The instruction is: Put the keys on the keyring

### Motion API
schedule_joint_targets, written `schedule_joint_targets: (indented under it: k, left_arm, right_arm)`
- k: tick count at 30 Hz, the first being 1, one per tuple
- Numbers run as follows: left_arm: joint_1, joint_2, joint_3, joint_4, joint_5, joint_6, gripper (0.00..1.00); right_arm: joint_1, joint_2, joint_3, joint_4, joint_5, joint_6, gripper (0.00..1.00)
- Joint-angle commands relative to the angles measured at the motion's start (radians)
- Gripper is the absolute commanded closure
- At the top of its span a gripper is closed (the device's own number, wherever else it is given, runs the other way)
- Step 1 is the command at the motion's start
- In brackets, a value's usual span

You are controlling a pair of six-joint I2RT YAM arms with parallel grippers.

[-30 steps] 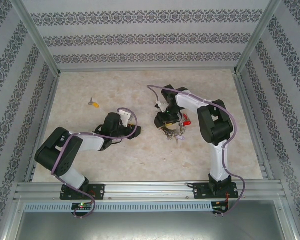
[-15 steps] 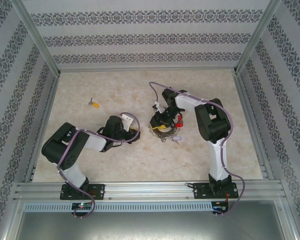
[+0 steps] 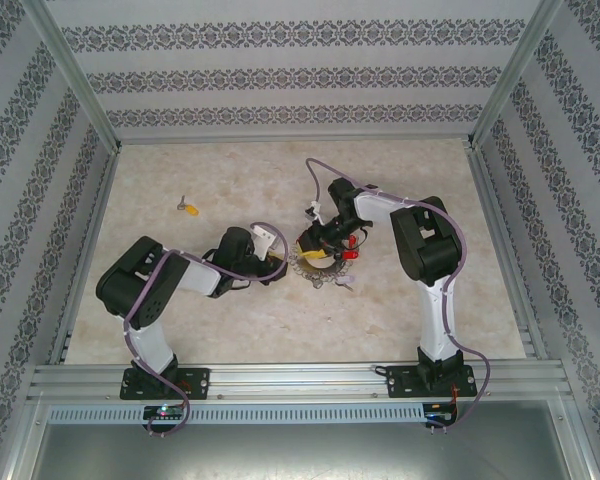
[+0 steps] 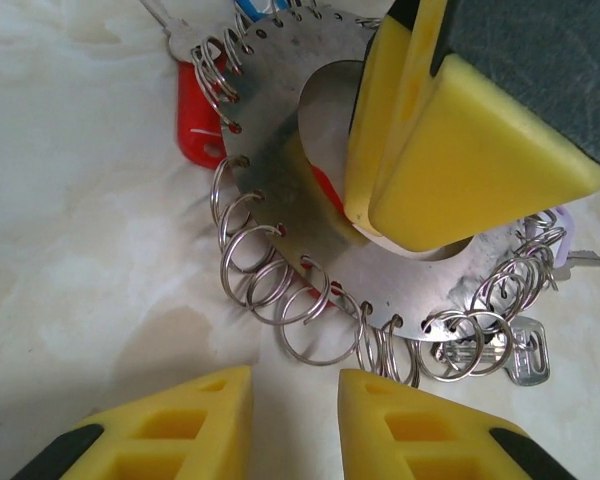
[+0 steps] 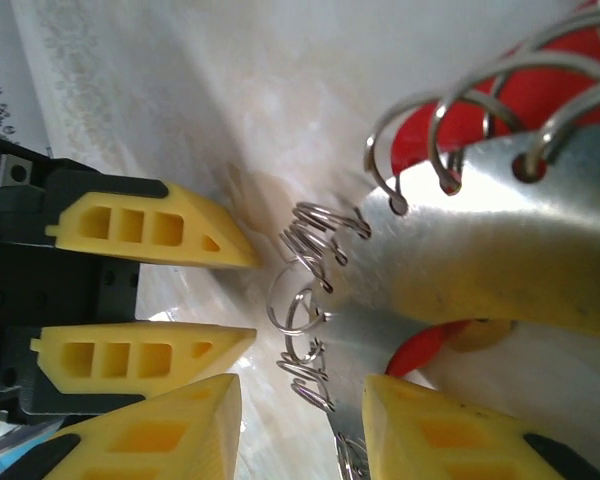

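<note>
Keyring (image 3: 318,268) near the middle of a pale marbled table (image 3: 230,320). Seen close from the left wrist, the keyring (image 4: 300,230) is a flat grey metal disc with a wide central opening and small holes punched all around its rim. Most holes carry a thin silver split ring (image 4: 315,325); these fan outward and overlap. A red plastic tag (image 4: 198,115) lies at one edge, partly under the disc, and a small silver key (image 4: 525,358) hangs from rings at the opposite edge. From the right wrist, the disc's rim (image 5: 500,200) shows more rings hooked through it. One loose key (image 3: 188,207) with a yellow head lies flat on the table, well apart, toward the far left.
</note>
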Motion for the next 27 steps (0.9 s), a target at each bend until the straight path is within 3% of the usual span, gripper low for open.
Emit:
schedule_joint_targets:
  k: [1,14,20,27]
  left_arm:
    - [-0.011,0.019,0.023,-0.047,-0.018,0.021,0.74]
    - [-0.011,0.052,0.058,-0.068,-0.067,-0.001,0.75]
    - [-0.011,0.081,0.093,-0.096,-0.105,-0.015,0.75]
    - [-0.009,0.092,0.089,-0.087,-0.13,-0.033,0.76]
  right_arm:
    - [0.0,0.013,-0.011,0.028,-0.041,0.014,0.62]
    - [0.029,-0.025,-0.027,0.003,0.181,0.013,0.55]
    - [0.055,-0.088,-0.112,0.07,0.269,0.089,0.53]
    - [0.02,-0.142,-0.157,0.086,0.246,0.089,0.52]
